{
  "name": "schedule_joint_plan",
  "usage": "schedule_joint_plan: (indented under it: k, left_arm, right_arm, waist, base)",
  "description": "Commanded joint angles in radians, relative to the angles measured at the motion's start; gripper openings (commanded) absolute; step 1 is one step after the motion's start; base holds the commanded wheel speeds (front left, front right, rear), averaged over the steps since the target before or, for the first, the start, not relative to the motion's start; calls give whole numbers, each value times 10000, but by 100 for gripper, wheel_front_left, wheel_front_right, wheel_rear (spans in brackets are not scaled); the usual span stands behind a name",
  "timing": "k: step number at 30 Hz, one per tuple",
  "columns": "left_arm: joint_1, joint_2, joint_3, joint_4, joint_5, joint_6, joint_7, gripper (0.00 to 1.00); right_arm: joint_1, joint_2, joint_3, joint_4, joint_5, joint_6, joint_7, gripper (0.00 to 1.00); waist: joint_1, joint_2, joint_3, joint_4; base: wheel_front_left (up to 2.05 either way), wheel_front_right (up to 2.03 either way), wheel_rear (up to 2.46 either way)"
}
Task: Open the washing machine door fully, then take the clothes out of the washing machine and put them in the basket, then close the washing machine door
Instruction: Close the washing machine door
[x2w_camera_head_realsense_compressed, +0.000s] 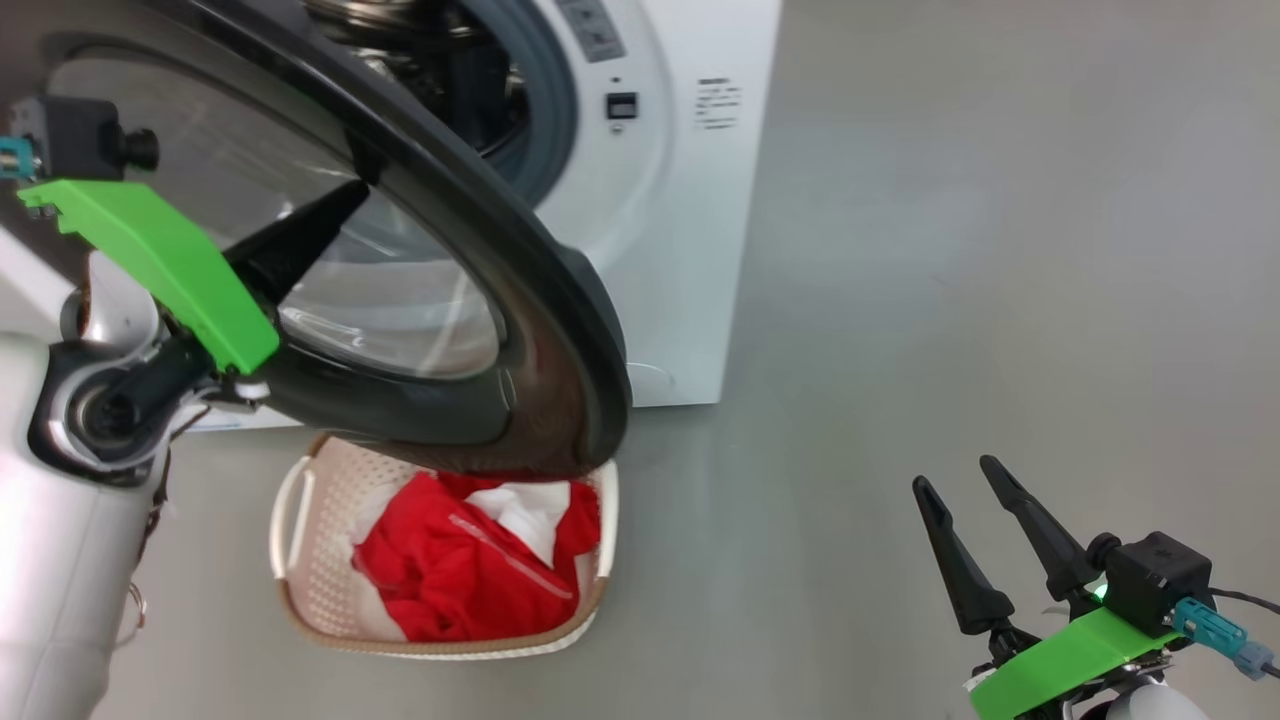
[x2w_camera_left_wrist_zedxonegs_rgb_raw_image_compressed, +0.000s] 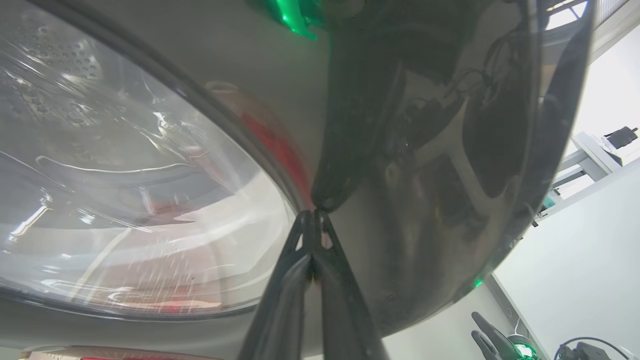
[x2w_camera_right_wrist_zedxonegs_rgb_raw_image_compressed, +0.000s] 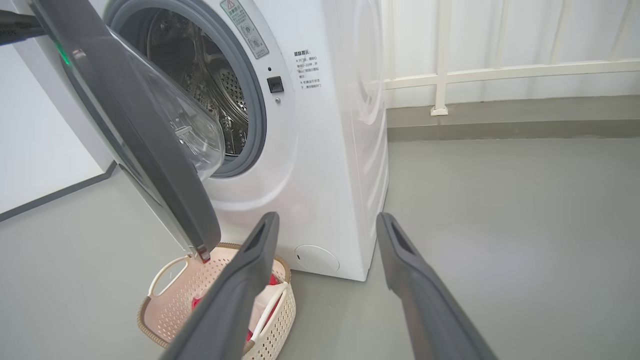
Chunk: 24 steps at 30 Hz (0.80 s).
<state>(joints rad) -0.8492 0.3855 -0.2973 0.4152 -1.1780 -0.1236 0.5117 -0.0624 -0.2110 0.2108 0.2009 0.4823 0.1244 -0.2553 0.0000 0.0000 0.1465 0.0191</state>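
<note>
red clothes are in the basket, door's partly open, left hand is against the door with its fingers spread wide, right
One thing's off: the left hand is against the door with its fingers shut together, as the left wrist view shows. The clothes are in the basket and the door is partly open.

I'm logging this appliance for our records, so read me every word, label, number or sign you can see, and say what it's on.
Nothing is clear enough to quote.
The sticker on the washing machine, beside the drum opening: a red warning triangle; its text is too small to read.
The printed block on the front panel: several lines of Chinese characters, too small to read.
</note>
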Motion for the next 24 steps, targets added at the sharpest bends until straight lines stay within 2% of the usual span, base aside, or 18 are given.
schedule_joint_plan:
  k: [1,16,24]
  left_arm:
    - [-698,380,222,-25,188,-71,-296,0]
    - [-1767,746,-46,1726,432,-71,-2103,0]
    - [-2253,797,-332,2578,425,-71,-2893,0]
  right_arm:
    - [-223,-20,169,-243,-116,63,-65,100]
    - [-420,241,84,-285,-80,63,-65,100]
    - [-491,324,8,-284,-94,63,-65,100]
  waist:
    - [0,0,120,-429]
    - [0,0,598,-1618]
    - [0,0,711,-1781]
  base:
    - [0,0,0]
    - [0,0,0]
    - [0,0,0]
